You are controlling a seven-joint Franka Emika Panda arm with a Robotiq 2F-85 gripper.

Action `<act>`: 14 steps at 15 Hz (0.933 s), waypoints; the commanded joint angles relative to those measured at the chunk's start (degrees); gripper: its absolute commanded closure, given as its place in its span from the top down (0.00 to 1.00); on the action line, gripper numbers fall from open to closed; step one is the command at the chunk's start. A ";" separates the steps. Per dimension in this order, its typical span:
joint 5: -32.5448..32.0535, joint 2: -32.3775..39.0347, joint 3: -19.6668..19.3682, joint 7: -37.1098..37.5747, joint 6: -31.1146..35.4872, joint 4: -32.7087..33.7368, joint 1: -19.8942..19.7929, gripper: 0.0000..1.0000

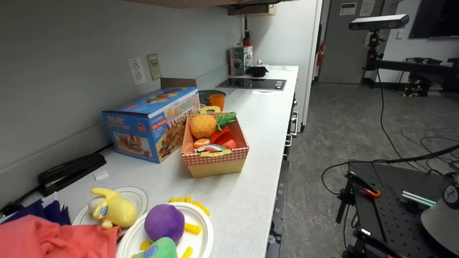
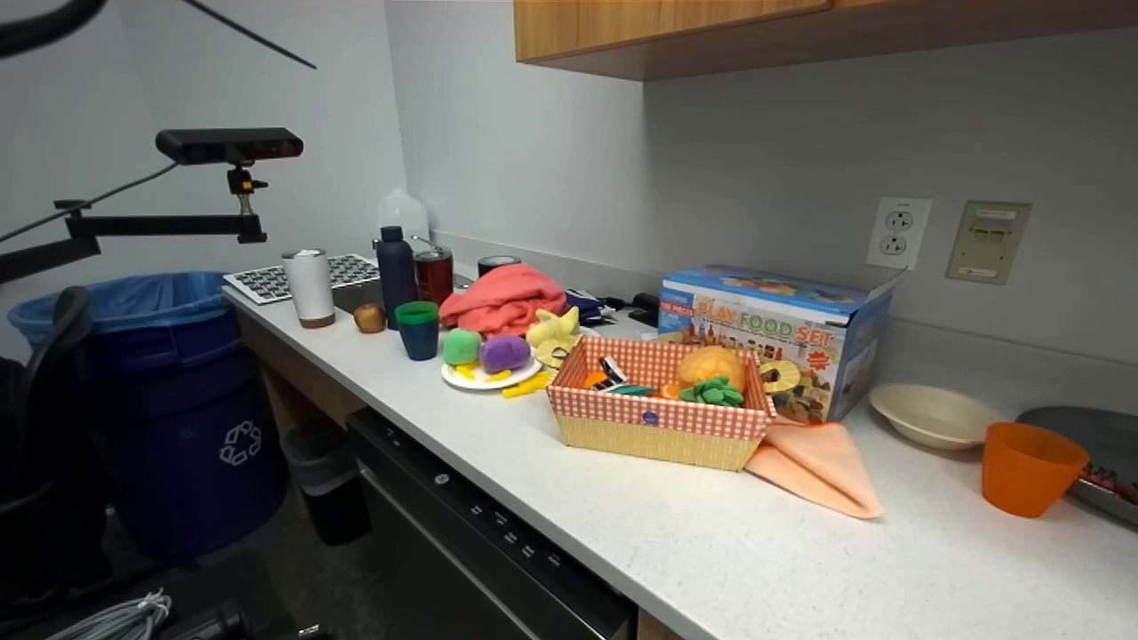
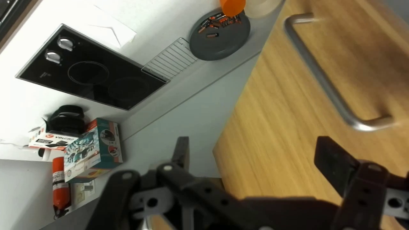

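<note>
Near the cupboard door point(image 3: 281, 105), gripper point(image 3: 252, 148): spread wide, holding nothing.
Metal handle point(image 3: 319, 75): fixed to door's face; probably stiff, smooth, slightly slippery, hardly fragile.
Grip point: best taken across mid-bar, clear of bent ends.

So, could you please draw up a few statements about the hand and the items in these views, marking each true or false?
1. The hand is open. True.
2. The hand grips the cabinet handle. False: the cabinet handle is apart from its fingers.
3. The toy pineapple sits in the basket. True.
4. The orange cup stands in the basket. False: it stands outside.
5. The purple toy rests on the white plate. True.
</note>
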 commanded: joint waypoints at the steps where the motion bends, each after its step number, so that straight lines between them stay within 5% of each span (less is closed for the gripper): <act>1: -0.50 0.17 -1.17 0.22 -0.11 0.34 1.23 1.00; 14: -0.34 1.55 -2.14 -0.31 -0.05 0.36 0.97 1.00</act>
